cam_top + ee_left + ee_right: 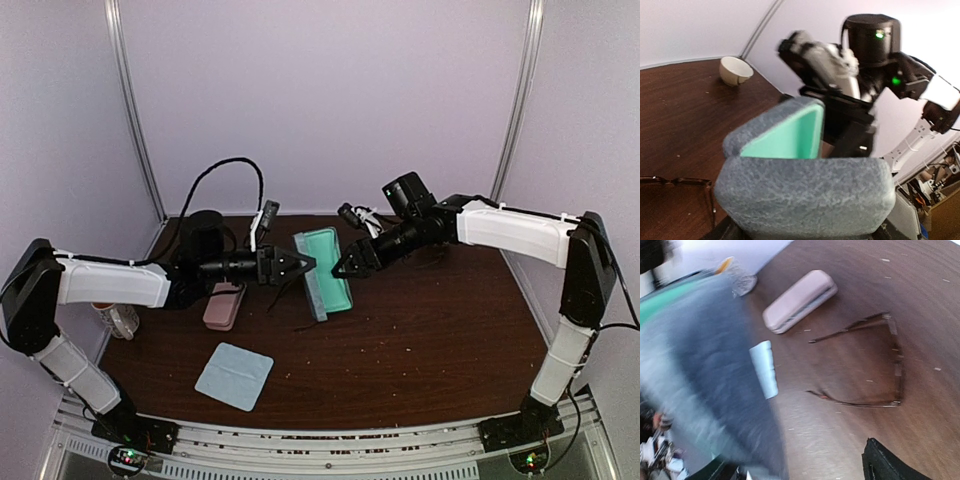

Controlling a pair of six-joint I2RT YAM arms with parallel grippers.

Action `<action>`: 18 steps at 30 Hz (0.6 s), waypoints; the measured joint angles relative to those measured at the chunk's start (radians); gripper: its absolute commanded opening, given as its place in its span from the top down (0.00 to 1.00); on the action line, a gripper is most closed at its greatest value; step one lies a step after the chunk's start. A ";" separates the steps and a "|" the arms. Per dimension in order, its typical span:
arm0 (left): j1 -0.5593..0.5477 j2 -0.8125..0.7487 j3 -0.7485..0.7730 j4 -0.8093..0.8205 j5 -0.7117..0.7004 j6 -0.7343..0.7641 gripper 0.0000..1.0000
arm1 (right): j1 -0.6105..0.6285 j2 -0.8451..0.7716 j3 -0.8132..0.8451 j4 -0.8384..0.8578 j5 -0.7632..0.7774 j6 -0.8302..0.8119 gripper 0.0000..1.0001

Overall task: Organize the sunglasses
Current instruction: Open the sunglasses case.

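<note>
Glasses [896, 362] lie unfolded on the desk [920, 300], just beside the open case [325, 272]. Left fingers [292, 263] touch the case, perhaps grasping; I cannot tell. Right fingers [352, 264] hang released. Steady the case and fold the temples first.

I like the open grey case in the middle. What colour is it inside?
Mint green inside the grey-blue oblong case; the left wrist view shows it best.

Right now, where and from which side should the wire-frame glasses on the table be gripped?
Probably the front bar near the bridge, from straight above: the wire-frame glasses lie flat on the table with both temples unfolded, so the sides offer only thin wire.
</note>
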 measured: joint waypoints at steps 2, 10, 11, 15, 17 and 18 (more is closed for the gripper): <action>-0.013 -0.003 0.000 0.022 0.039 -0.010 1.00 | -0.014 0.014 0.000 0.003 0.056 0.006 0.21; -0.024 -0.007 -0.001 0.011 0.043 -0.021 1.00 | -0.014 0.024 -0.011 0.005 0.071 0.010 0.21; -0.024 -0.007 0.000 0.010 0.043 -0.021 1.00 | -0.014 0.024 -0.012 0.005 0.071 0.010 0.21; -0.024 -0.005 0.000 0.010 0.044 -0.022 1.00 | -0.014 0.023 -0.014 0.006 0.071 0.010 0.21; -0.024 -0.003 0.000 0.010 0.045 -0.023 1.00 | -0.014 0.023 -0.015 0.006 0.072 0.010 0.21; -0.024 -0.003 0.000 0.011 0.045 -0.024 1.00 | -0.014 0.023 -0.016 0.006 0.072 0.010 0.21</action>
